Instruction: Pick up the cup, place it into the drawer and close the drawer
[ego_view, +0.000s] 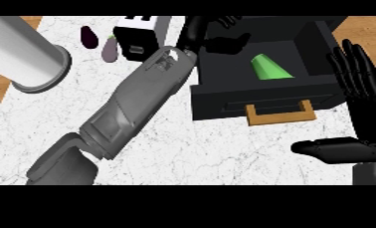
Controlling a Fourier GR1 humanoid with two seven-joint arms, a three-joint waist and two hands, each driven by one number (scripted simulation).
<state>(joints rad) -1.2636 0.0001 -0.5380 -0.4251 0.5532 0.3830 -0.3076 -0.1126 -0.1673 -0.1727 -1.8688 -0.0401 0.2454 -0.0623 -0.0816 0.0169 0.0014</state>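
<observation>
Nearest, at about four o'clock in the head view, the right hand [351,122] stands open at the right edge, fingers straight and pointing up, thumb stretched out to the left; it holds nothing and touches nothing.

At about seven o'clock the left forearm [136,107] enters from the lower edge and slants up across the white marble counter [220,152] towards twelve o'clock.

Just right of centre, the black drawer [220,100] stands pulled open, its tan handle [281,113] on the front face pointing towards six o'clock. The green cup [270,67] lies inside the drawer on its side, at about two o'clock from the picture's centre.

The left hand [214,35] hangs at twelve o'clock over the drawer's far left corner, fingers loosely curled and parted, gripping nothing; the cup lies apart from it, to its lower right.

Further off, at eleven o'clock, a black and white box-like appliance [140,40] sits on the counter, with one dark purple and one pale mauve eggplant just left of it. At ten o'clock a large grey cylinder [29,55] lies at the counter's left edge.
</observation>
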